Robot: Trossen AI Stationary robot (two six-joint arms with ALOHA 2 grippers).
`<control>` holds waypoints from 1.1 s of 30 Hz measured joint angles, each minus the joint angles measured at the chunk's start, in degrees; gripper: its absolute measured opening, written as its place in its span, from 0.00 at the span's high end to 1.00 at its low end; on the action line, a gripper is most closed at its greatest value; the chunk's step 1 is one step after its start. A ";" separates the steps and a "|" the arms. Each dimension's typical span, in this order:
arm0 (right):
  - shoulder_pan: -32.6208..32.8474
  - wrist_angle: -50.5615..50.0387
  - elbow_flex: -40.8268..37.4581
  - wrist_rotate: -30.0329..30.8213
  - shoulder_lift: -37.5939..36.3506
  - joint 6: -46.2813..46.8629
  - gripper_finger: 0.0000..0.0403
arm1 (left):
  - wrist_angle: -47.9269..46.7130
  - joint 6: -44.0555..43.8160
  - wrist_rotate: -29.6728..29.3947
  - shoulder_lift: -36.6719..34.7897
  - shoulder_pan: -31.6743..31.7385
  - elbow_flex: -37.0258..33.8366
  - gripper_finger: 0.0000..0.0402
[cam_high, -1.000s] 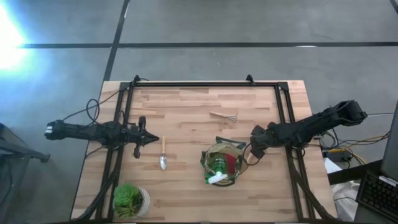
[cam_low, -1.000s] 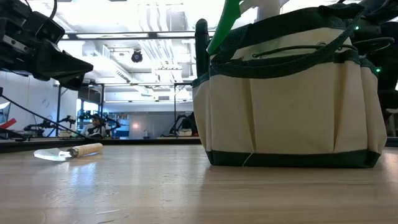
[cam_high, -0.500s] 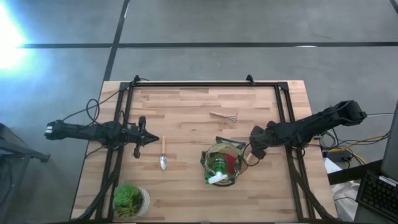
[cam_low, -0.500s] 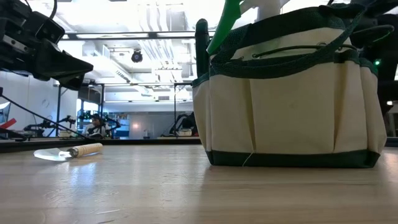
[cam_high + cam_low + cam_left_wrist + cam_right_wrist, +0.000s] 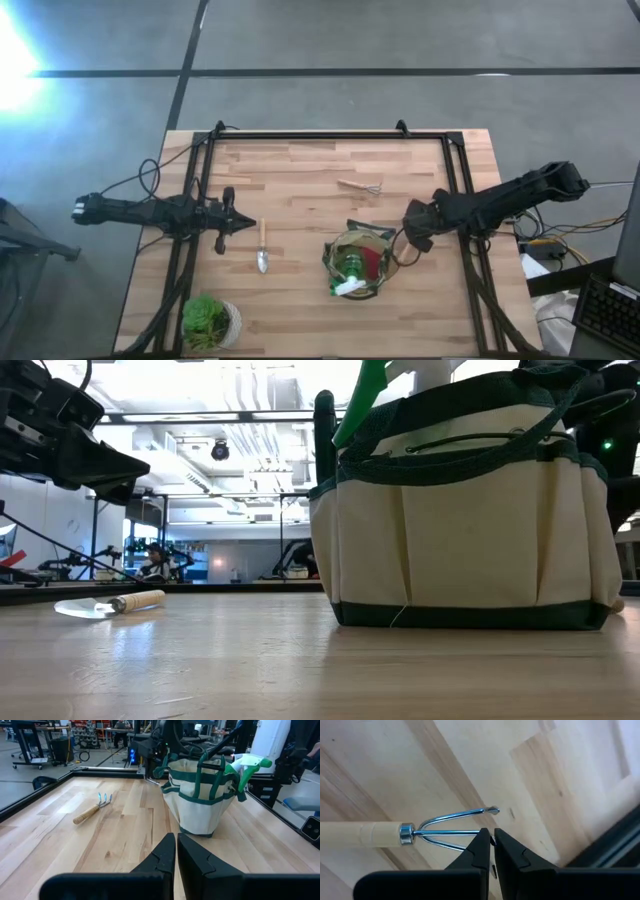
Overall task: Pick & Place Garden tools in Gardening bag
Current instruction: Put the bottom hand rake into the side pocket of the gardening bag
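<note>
You're working under even, bright overhead light. In the high view a strong white glare burns out the floor at the left edge, while the surface stays evenly lit with faint shadows. The low view is backlit: ceiling lights bloom white and the near wood goes soft. In the right wrist view, the fork's tines glint.
</note>
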 joint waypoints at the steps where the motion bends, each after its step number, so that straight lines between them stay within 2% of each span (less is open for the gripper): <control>1: 0.03 -0.79 0.42 0.45 0.01 -0.09 0.98 | 0.00 0.00 -0.01 0.00 0.01 0.00 0.94; 8: 0.13 -5.41 3.37 2.49 0.00 -1.47 0.98 | -0.01 0.02 0.00 0.00 0.01 0.01 0.94; 23: 0.13 -10.61 7.39 2.51 -0.12 -4.37 0.98 | -0.01 0.00 -0.02 0.00 -0.01 0.02 0.94; 28: 0.25 -12.52 7.86 2.49 -1.78 -4.29 0.98 | 0.00 0.00 -0.02 -0.02 0.00 0.00 0.94; 33: 3.27 -12.59 8.71 2.63 -5.20 -4.67 0.98 | -0.01 0.00 0.00 0.00 -0.01 0.00 0.94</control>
